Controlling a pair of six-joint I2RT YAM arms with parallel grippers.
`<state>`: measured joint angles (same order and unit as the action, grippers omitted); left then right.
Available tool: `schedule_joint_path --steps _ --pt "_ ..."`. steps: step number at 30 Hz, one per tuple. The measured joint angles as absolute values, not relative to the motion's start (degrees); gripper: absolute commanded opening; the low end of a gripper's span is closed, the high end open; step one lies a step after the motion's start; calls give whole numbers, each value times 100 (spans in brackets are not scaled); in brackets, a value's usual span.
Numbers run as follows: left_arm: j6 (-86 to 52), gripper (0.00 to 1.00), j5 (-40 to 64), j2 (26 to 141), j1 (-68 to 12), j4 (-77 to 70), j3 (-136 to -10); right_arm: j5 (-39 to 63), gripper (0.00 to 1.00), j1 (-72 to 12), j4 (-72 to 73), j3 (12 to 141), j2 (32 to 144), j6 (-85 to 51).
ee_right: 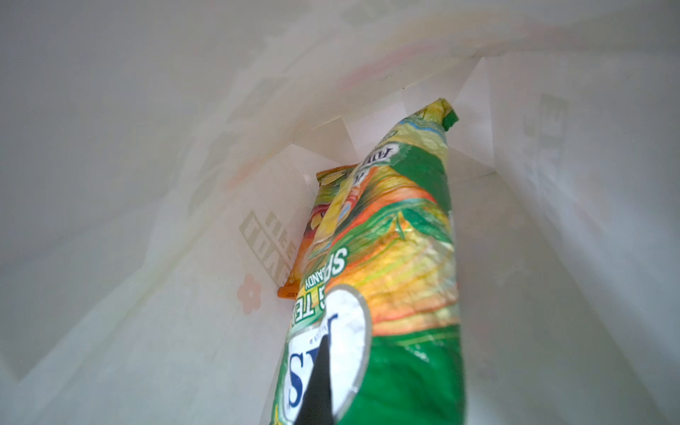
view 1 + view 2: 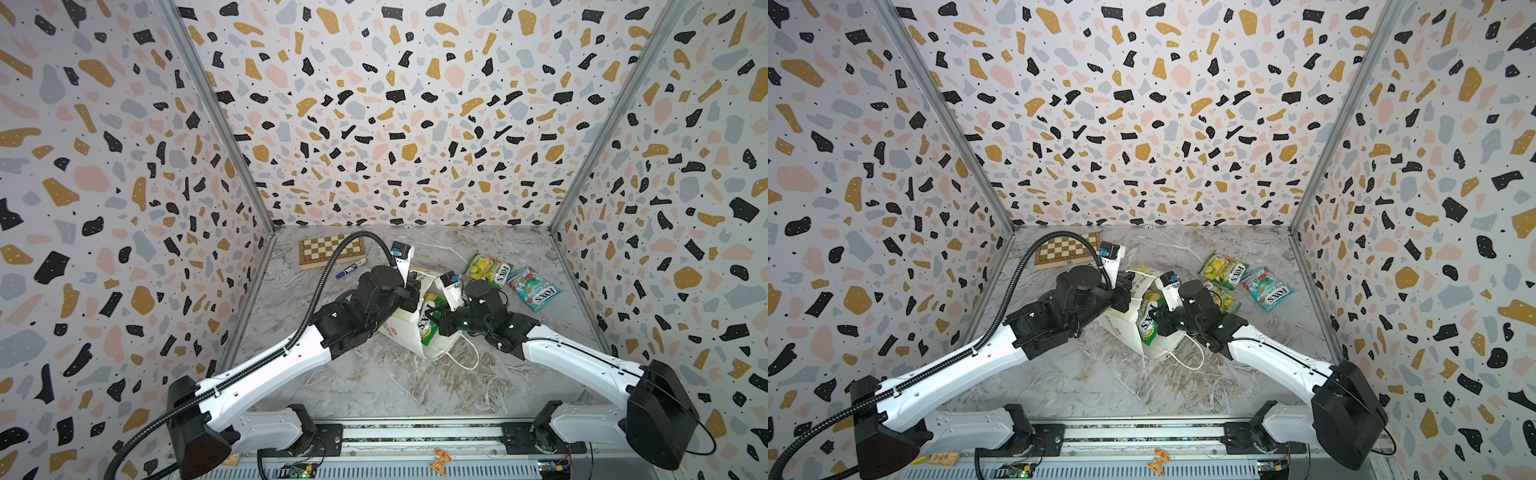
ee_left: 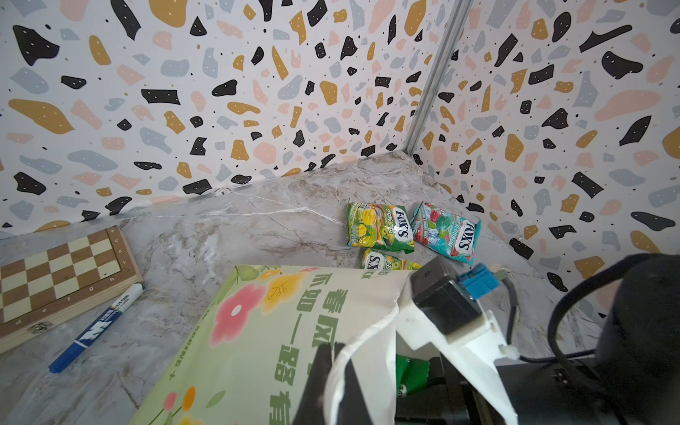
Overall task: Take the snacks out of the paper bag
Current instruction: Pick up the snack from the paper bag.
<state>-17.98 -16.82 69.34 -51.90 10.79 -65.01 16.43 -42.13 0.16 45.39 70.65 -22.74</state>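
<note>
The white paper bag [image 2: 405,334] [image 2: 1125,328] lies on its side mid-table, its flowered green face [image 3: 257,331] up. My left gripper [image 2: 411,297] [image 3: 336,382] is shut on the bag's upper rim. At the bag's mouth my right gripper [image 2: 440,320] [image 2: 1160,322] is shut on a green-yellow FOX'S snack [image 2: 430,320] [image 1: 397,257]; one black finger [image 1: 318,386] lies across its logo. An orange snack [image 1: 312,228] sits deeper inside. Three snacks lie outside at the back right: green-yellow [image 2: 486,268] [image 3: 379,228], teal [image 2: 534,289] [image 3: 447,233], and another green-yellow [image 2: 1223,297] [image 3: 386,262].
A folded wooden chessboard [image 2: 330,251] [image 3: 62,272] lies at the back left with a blue marker [image 2: 351,269] [image 3: 97,327] beside it. The bag's white cord handle [image 2: 465,357] trails on the marble top. Patterned walls close in three sides.
</note>
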Motion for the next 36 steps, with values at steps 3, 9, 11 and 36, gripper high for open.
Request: schedule_joint_path --steps 3,9,11,36 --pt "-1822 0 -1682 6934 -5190 1081 -6501 1535 0 -4213 -272 4539 6740 -2018" --pt "-1868 0 -1682 6934 -5190 1092 -6501 1295 0 -4213 -913 4720 6237 -1494" --pt "-1872 0 -1682 6934 -5190 1100 -6501 1229 0 -4213 -1035 4748 6097 -1343" --pt "-1918 0 -1682 6934 -5190 1118 -6501 -228 0 -4213 -1933 4915 3645 -86"
